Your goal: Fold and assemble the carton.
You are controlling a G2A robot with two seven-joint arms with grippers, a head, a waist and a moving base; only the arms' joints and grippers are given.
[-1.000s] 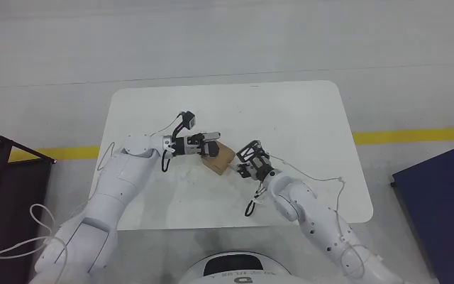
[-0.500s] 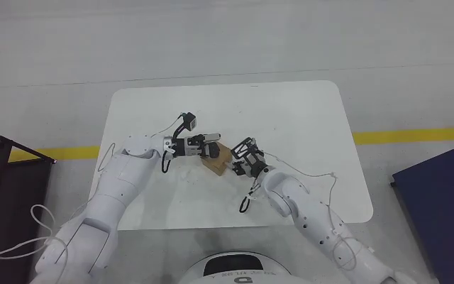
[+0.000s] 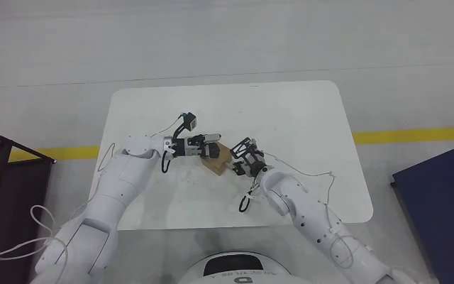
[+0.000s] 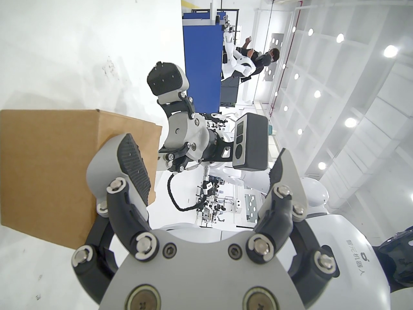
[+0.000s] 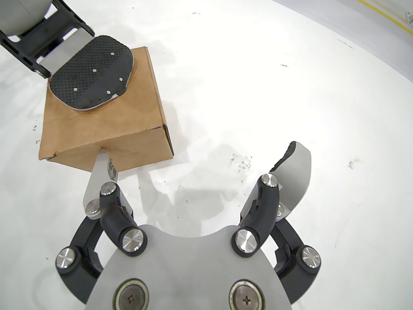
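From where I stand, a dark frame (image 3: 18,177) sits on the floor off to the left, and a yellow line (image 3: 64,151) runs along the floor past the white table (image 3: 298,113). The left arm comes in over the table's left half, and the left gripper (image 3: 212,144) ends at the brown carton (image 3: 221,162), which lies on the tabletop a little left of the middle. Its fingers are spread wide. One ribbed black pad (image 5: 92,72) lies flat on the carton's top face near a corner, while the other finger (image 4: 285,179) stands up in the air, well clear of the cardboard. The carton is folded into a box shape, and every face I can see is shut, so I cannot tell what is inside. A flap seam shows along one upright corner on the side toward the right arm. Just to the right of the carton is the right gripper (image 5: 196,162), low over the table with its fingers also apart. One fingertip (image 5: 96,179) is right up against the upper part of the carton's side wall, though I cannot tell whether it presses. The other fingertip (image 5: 295,159) hangs over bare table, well apart from the box. Farther right, off the table, a blue panel (image 3: 429,206) stands on the floor.
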